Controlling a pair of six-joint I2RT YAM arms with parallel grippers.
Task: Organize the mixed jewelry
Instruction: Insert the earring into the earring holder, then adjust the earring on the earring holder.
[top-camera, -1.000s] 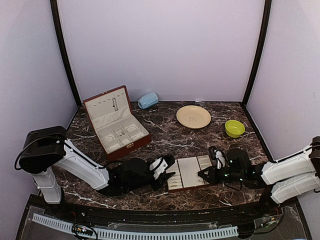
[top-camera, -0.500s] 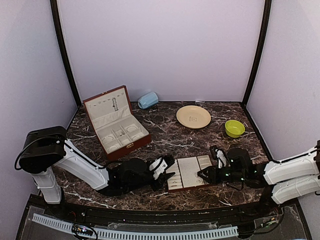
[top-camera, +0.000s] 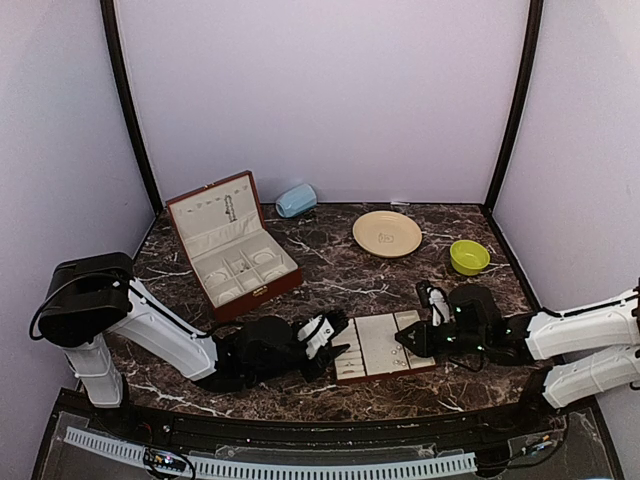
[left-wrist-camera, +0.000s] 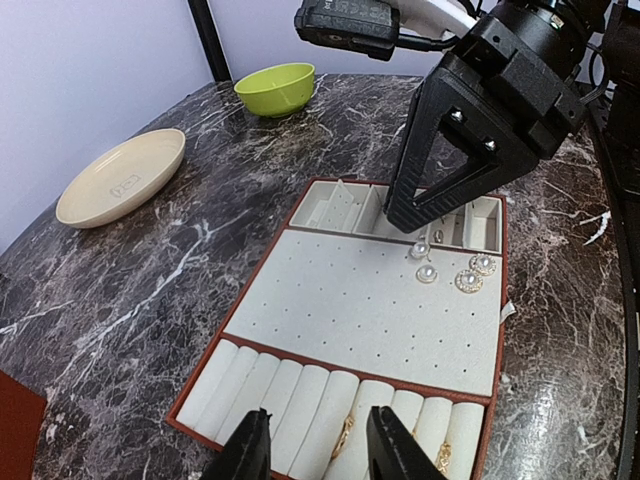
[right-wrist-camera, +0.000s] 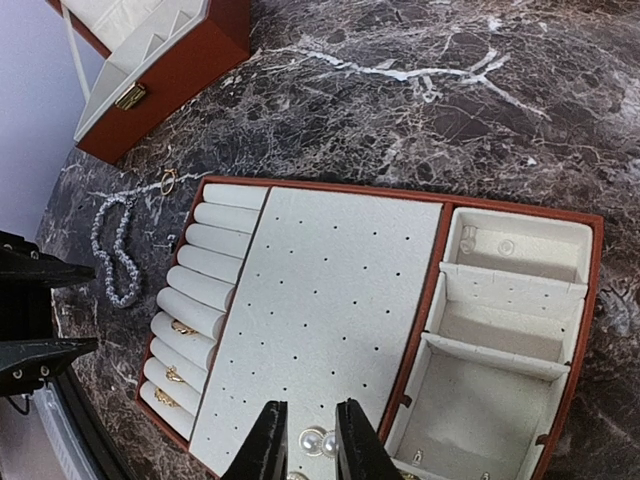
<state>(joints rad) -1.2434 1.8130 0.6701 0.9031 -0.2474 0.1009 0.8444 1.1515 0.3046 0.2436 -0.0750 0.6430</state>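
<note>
Dark brown, white-veined marble tabletop (top-camera: 350, 280) sits inside pale lilac walls (top-camera: 320, 90); at the back left you have the open red-brown box with cream lining (top-camera: 232, 250), with a pale blue cylinder (top-camera: 296, 200) lying behind it; further right are a round cream plate (top-camera: 387, 234) and a lime-green bowl (top-camera: 469, 257); near the front edge lies the flat red-brown tray with cream slots and rolls (top-camera: 378, 340), and both arms reach in low from either side.

Your left gripper (left-wrist-camera: 320, 452) hovers at the ring-roll end of the tray, its fingers partly spread with nothing between them; small gold rings (right-wrist-camera: 181, 327) sit tucked in those rolls.

Your right gripper (right-wrist-camera: 309, 445) points down at the perforated cream panel (left-wrist-camera: 350, 300), its fingers drawn close with only a narrow gap; two round white pearl studs (left-wrist-camera: 428, 272) lie right at its tips, and you cannot tell from these views whether one is pinched or merely touched; two sparkling round studs (left-wrist-camera: 469, 282) lie just beside the pearls on the same panel.

Your long strand of small white beads (right-wrist-camera: 112, 248) lies bunched on the marble just off the ring-roll end of the tray, close to the left fingers (right-wrist-camera: 40, 352); a small gold hoop (right-wrist-camera: 168, 182) rests on the marble just beyond the strand, near the tray's corner.
</note>
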